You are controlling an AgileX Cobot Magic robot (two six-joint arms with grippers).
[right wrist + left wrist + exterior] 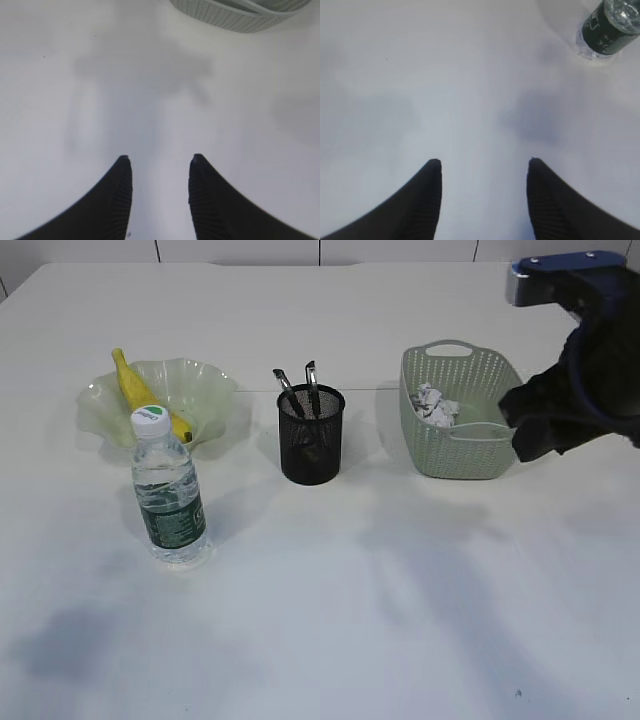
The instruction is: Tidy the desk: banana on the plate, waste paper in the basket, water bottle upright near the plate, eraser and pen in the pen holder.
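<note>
The desk (350,620) carries all task items in a row across its far half. The banana (138,392) lies in the plate (200,390) at the left. The water bottle (168,490) stands upright just in front of the plate, cap up. The pen holder (311,435) stands in the middle with two clipped pens (313,388) upright inside; the eraser cannot be made out through the mesh. The basket (462,415) sits at the right and holds the crumpled waste paper (433,403). The left gripper (485,162) hangs above bare desk, its fingers apart and empty, the bottle base at the upper right of its wrist view. The right gripper (160,159) hangs in front of the basket, fingers moderately apart and empty.
</note>
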